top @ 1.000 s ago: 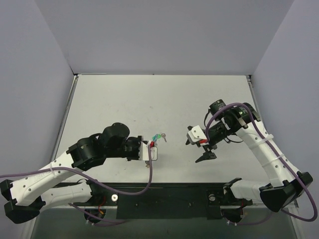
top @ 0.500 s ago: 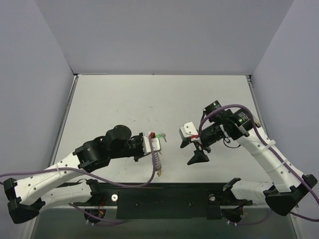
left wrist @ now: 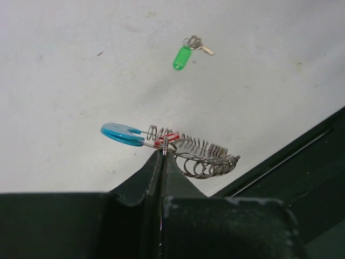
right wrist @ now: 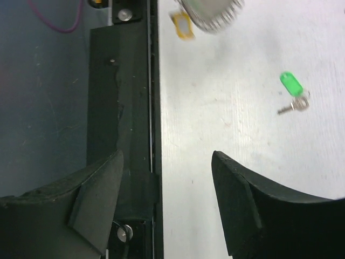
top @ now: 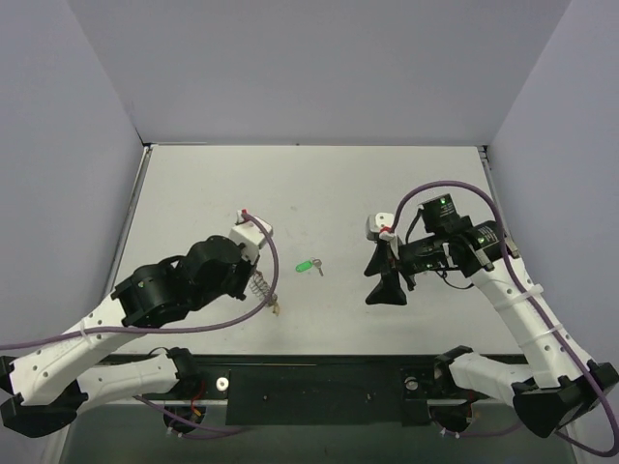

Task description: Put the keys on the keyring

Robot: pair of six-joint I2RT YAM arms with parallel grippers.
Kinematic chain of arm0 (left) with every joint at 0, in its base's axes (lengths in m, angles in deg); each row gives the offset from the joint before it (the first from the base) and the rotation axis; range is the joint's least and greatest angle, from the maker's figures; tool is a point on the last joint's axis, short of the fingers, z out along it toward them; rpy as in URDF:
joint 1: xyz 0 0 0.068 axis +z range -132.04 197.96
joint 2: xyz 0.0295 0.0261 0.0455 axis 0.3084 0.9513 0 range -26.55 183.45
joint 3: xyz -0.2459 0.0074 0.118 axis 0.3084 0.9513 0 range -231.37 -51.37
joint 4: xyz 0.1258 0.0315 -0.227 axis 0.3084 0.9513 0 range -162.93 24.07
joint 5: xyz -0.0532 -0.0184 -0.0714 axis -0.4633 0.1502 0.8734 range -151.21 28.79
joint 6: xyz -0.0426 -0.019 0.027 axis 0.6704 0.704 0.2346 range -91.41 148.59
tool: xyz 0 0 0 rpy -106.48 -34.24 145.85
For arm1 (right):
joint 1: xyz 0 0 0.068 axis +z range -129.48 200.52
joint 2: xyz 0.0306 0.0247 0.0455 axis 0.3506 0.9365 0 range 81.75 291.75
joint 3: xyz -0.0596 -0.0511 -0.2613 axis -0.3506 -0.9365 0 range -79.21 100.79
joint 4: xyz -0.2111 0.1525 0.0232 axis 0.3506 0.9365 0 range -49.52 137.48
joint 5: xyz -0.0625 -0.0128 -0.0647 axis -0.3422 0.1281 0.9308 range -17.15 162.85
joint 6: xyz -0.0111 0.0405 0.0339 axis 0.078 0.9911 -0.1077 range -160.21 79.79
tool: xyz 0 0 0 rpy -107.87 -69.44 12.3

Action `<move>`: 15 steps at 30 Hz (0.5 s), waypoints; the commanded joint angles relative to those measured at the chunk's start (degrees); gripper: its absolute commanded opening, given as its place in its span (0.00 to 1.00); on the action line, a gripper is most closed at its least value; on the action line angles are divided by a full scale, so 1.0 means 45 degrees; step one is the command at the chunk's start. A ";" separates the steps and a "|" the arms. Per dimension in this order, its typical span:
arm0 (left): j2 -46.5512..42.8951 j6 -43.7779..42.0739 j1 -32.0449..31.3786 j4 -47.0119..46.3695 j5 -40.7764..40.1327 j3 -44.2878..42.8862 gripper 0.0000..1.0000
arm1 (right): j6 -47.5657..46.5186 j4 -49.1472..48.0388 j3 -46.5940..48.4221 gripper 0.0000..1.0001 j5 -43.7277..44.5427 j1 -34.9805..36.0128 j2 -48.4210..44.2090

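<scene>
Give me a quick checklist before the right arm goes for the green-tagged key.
1. Left gripper shut on the keyring: ok.
2. Green-tagged key lying free on the table, nothing on it: ok.
3. Right gripper open and empty: ok.
4. Right gripper lined up over that key: not ok; in its wrist view the key sits off to one side, beyond the fingers.
5. Black-rimmed key located: cannot tell; no view shows it.

The green-tagged key [left wrist: 183,56] lies flat, apart from the coiled keyring [left wrist: 204,157] pinched in the left gripper [left wrist: 163,156]
</scene>
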 commanded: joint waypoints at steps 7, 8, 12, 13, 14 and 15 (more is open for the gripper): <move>0.0287 0.1372 0.3726 0.2903 0.0939 -0.0551 0.00 | 0.1564 -0.2199 -0.3164 0.62 -0.1083 -0.3092 -0.1362; 0.0424 0.1372 0.3925 0.2806 0.1484 -0.0471 0.00 | 0.1623 -0.2317 -0.3572 0.62 -0.1161 -0.3500 -0.1421; 0.1400 0.1041 0.5466 0.1795 0.2947 0.0348 0.00 | 0.1915 -0.3196 -0.4822 0.63 -0.1628 -0.4653 -0.1754; 0.1924 0.0808 0.6282 0.1538 0.3341 0.0659 0.00 | 0.1955 -0.3449 -0.4962 0.63 -0.1708 -0.4850 -0.1831; 0.2200 0.0748 0.6600 0.0994 0.3847 0.0817 0.00 | 0.2033 -0.3548 -0.5137 0.63 -0.1805 -0.5142 -0.1890; 0.2938 0.0496 0.7221 0.0737 0.4084 0.1070 0.00 | 0.2053 -0.3588 -0.5177 0.63 -0.1806 -0.5377 -0.1949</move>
